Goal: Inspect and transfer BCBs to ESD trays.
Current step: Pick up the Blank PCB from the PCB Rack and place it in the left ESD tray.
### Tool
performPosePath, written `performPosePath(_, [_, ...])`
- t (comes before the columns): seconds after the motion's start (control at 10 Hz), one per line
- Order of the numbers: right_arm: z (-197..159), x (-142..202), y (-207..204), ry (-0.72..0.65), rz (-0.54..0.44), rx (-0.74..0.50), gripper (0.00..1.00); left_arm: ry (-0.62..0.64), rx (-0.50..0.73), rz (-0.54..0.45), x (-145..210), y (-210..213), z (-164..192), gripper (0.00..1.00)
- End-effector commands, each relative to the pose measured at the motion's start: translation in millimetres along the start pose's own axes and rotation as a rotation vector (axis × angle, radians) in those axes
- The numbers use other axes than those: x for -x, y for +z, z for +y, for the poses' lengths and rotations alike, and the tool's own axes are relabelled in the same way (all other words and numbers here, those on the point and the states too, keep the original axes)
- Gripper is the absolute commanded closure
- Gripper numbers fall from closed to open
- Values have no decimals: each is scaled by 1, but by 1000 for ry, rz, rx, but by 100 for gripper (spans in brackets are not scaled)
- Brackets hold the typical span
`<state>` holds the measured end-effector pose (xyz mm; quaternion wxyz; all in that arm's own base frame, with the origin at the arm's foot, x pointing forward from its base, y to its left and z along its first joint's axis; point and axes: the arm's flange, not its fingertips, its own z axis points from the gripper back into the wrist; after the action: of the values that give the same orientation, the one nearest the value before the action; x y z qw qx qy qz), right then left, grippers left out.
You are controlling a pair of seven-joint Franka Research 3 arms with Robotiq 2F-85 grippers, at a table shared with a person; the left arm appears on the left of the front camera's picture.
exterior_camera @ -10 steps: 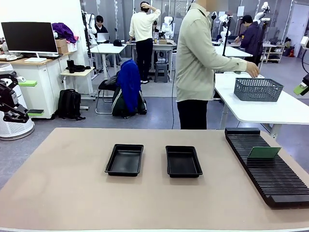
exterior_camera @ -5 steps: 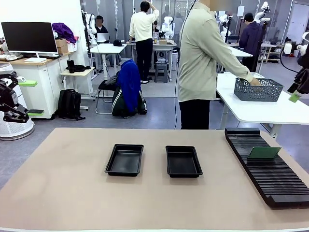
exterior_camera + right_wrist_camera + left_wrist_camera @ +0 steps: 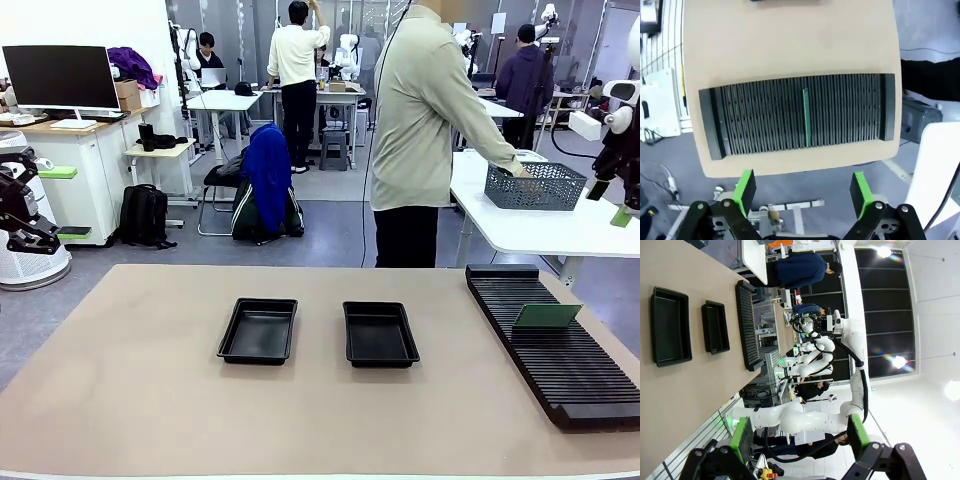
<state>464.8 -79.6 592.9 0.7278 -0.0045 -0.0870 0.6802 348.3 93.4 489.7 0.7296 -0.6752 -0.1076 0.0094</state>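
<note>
My right gripper (image 3: 803, 196) hangs wide open and empty over the slotted rack (image 3: 755, 120), where one BCB (image 3: 805, 117) stands on edge in a slot. My left gripper (image 3: 800, 439) is also spread and empty, well apart from the ESD trays (image 3: 258, 330) lying side by side mid-table.

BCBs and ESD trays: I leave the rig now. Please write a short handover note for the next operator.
Left pincer: open, empty, held clear of the table.
Right pincer: open, empty, high up, facing the slotted rack.
One BCB stands on edge in the rack.
The left ESD tray and right ESD tray lie empty mid-table.
Done: nothing transferred.
Left: inspect the BCB, place it in a tray.
</note>
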Motion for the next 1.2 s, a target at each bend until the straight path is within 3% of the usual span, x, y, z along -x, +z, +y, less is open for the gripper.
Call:
performPosePath(0.0, [5,-2,-10,74,48,43,0,0,1,-2,1,1,0,0])
performPosePath(0.3, [5,-9,-16,101,103,33,0,0,1,-2,1,1,0,0])
performPosePath(1.1, [0,-6,-12,86,68,13,0,0,1,-2,1,1,0,0])
